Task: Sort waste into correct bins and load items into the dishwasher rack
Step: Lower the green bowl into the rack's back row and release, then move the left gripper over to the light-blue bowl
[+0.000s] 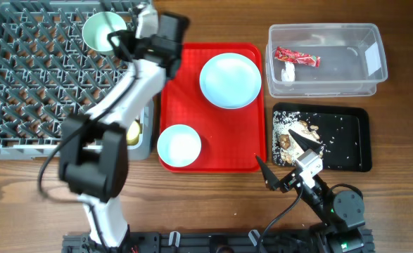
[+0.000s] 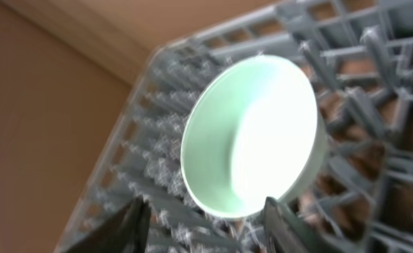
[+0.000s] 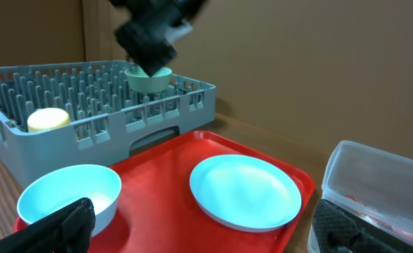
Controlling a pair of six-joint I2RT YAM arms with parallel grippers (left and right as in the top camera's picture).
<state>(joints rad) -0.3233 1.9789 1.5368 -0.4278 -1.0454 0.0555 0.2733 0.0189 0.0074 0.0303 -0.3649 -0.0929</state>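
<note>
The mint-green bowl (image 1: 103, 30) (image 2: 252, 137) lies tilted among the pegs at the far right corner of the grey dishwasher rack (image 1: 30, 84). My left gripper (image 1: 122, 41) (image 2: 205, 205) is right beside it, open, with the bowl's rim just past its fingertips. On the red tray sit the pale-blue plate (image 1: 229, 80) (image 3: 245, 190) and the pale-blue bowl (image 1: 179, 145) (image 3: 69, 197). A yellow cup (image 1: 133, 131) (image 3: 48, 119) shows at the rack's near right corner. My right gripper (image 1: 274, 144) (image 3: 202, 235) hangs open and empty at the tray's near right edge.
The clear tub (image 1: 364, 77) at the back right holds the red wrapper (image 1: 296, 57) and a white scrap (image 1: 288, 72). The black tray (image 1: 350, 140) in front of it holds food scraps (image 1: 297, 133). The left arm stretches over the rack's right side.
</note>
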